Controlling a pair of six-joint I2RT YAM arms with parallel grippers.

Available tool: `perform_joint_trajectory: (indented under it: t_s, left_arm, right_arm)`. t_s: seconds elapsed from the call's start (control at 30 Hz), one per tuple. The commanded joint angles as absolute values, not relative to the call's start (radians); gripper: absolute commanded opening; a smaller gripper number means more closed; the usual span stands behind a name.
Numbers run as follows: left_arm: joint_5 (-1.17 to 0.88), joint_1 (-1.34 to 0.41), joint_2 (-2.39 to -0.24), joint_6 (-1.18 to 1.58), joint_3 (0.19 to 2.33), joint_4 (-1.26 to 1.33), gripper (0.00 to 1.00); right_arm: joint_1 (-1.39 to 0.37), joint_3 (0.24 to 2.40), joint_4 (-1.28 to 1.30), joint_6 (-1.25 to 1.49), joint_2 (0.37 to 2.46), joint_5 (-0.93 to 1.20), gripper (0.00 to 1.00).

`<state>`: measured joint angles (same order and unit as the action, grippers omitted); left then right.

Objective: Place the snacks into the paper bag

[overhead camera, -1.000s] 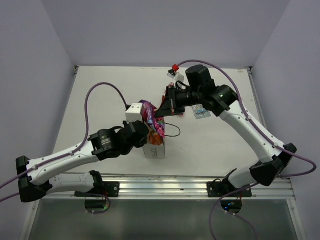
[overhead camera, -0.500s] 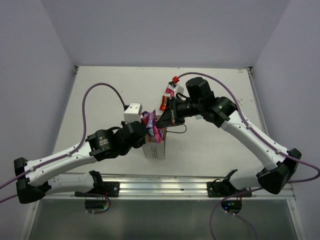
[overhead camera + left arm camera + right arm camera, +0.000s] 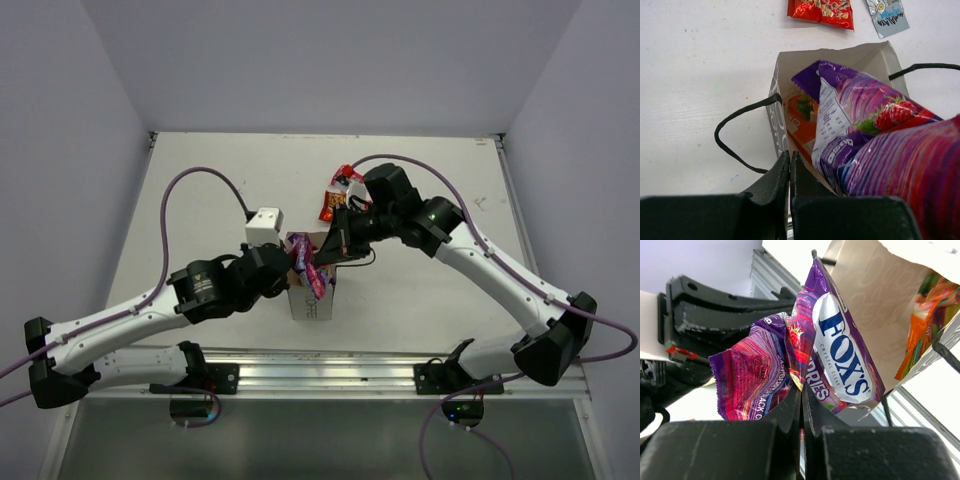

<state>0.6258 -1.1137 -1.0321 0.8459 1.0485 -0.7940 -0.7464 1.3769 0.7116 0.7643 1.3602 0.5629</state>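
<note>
The white paper bag [image 3: 313,303] stands upright in the middle of the table. My left gripper [image 3: 292,270] is shut on its near wall [image 3: 781,112], just by the rim. My right gripper [image 3: 323,254] is shut on the pink multicolour snack packet [image 3: 840,355] and holds it in the bag's mouth [image 3: 840,52], partly inside. An orange packet [image 3: 801,117] lies deeper in the bag. On the table beyond the bag lie a red-orange packet [image 3: 821,7] and a pale blue packet [image 3: 885,16].
The bag's black loop handles [image 3: 735,122] droop to either side. The red-orange packet [image 3: 328,205] sits just behind the bag, under the right arm. A white camera block [image 3: 265,224] rides on the left wrist. Purple cables arc over both arms.
My right gripper has come down with the pink multicolour packet, from above the bag into its mouth. The left gripper has kept its hold on the bag.
</note>
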Motion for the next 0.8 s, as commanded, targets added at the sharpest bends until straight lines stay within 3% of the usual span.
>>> perform_joint_trajectory:
  t_s: [0.0,0.1,0.23,0.53,0.6,0.63,0.77]
  left_arm:
    - [0.629,-1.115,-1.006,0.850,1.037,-0.798,0.00]
    - [0.627,-1.115,-1.000,0.848,1.035,-0.798,0.00]
    - [0.627,-1.115,-0.994,0.844,1.034,-0.798,0.00]
    - [0.629,-1.115,-0.997,0.815,1.042,-0.776,0.00]
    - [0.623,-1.115,-0.999,0.808,1.042,-0.772,0.00]
    - [0.623,-1.117,-0.999,0.807,1.040,-0.769,0.00]
    - [0.614,-1.115,-0.994,0.792,1.039,-0.765,0.00]
  right_arm:
    - [-0.750,1.474,0.762,0.724,1.387,0.502,0.00]
    - [-0.750,1.526,0.799,0.696,1.422,0.437,0.02]
    - [-0.750,1.653,0.833,0.673,1.473,0.400,0.28]
    - [-0.750,1.851,0.977,0.635,1.508,0.342,0.37]
    - [-0.750,1.916,1.023,0.612,1.508,0.313,0.43]
    - [-0.747,1.984,1.041,0.579,1.517,0.269,0.50]
    - [-0.681,2.031,1.085,0.503,1.574,0.187,0.59]
